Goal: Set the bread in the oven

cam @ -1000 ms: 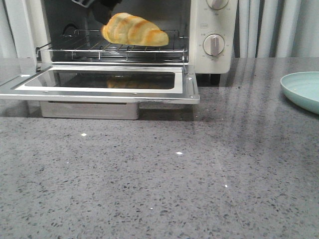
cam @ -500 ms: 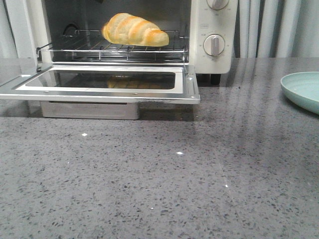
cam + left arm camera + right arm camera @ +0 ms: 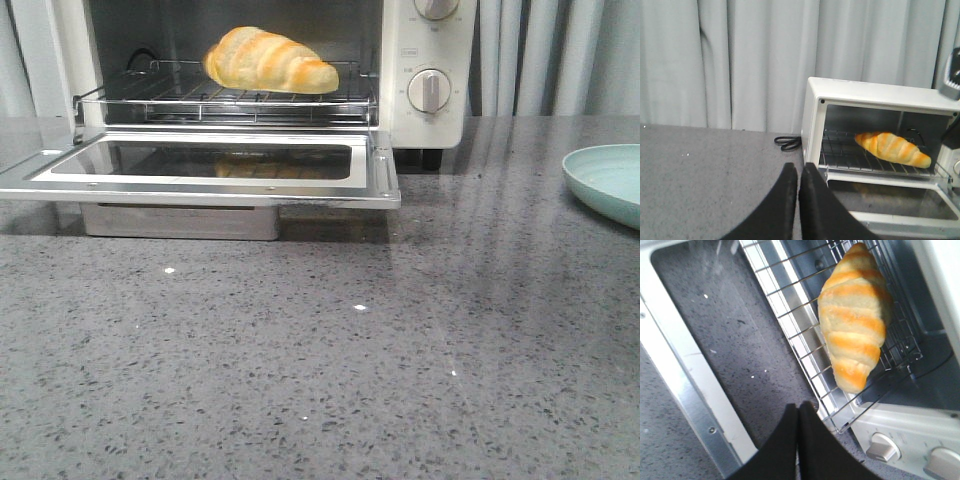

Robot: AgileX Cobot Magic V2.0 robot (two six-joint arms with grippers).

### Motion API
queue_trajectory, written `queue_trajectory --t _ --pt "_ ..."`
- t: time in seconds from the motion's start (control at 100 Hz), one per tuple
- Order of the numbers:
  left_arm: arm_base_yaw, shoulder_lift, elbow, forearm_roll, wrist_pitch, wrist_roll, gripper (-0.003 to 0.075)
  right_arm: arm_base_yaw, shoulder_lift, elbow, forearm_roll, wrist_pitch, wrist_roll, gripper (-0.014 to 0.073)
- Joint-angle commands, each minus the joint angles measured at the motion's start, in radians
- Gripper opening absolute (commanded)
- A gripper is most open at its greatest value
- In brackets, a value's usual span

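Observation:
The golden-yellow bread lies on the wire rack inside the cream-white oven, whose glass door hangs open and flat. The bread also shows in the left wrist view and the right wrist view. My left gripper is shut and empty, off to the oven's left side. My right gripper is shut and empty, above the open door near the rack's front corner. Neither gripper shows in the front view.
A pale green plate sits at the table's right edge. A black cable lies behind the oven's left side. Grey curtains hang behind. Oven knobs are on its right panel.
A dark gripper that was at the bread's left end inside the oven a second ago has withdrawn out of the front view. The bread stays on the rack.

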Motion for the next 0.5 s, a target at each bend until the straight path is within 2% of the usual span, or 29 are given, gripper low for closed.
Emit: queue_trajectory --t 0.0,0.49 --pt "0.010 -0.030 0.037 -0.035 -0.073 0.008 -0.0022 0.005 -0.091 -0.037 -0.022 0.002 0.020 -0.0054" --pt "0.010 -0.026 0.297 -0.103 -0.395 0.011 -0.0022 0.006 -0.281 0.012 -0.066 0.067 0.092 -0.0047"
